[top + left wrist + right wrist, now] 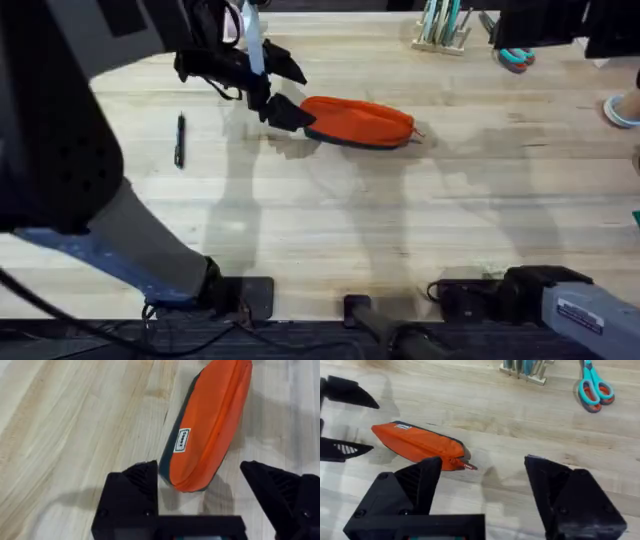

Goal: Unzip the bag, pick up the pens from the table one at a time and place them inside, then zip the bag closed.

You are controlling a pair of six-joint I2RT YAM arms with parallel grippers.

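Orange pencil pouch (pixel 358 122) is seen lying flat on the light wooden desk (pixel 330 220), toward the far middle, long axis roughly across the overhead view. Dark navy band is visible along its lower edge; a small white label (pixel 182 440) is seen on its side in the left wrist view. Zipper looks closed as far as can be told; small red pull (pixel 469 466) sits at the pouch end facing the right arm's side.

Left hand (pixel 278 97) is positioned at the pouch's other end, fingers spread wide, one on each side of that end; contact with the fabric cannot be confirmed. Nothing is held.

Right hand (pixel 482 472) is seen in its own wrist view well apart from the pouch, fingers spread wide, nothing between them.

One black pen (pixel 180 139) is lying on the desk to the left of the pouch, well apart from it.

Teal-handled scissors (pixel 591 386) and a wooden holder (pixel 441 30) with teal items are located at the far edge of the desk.
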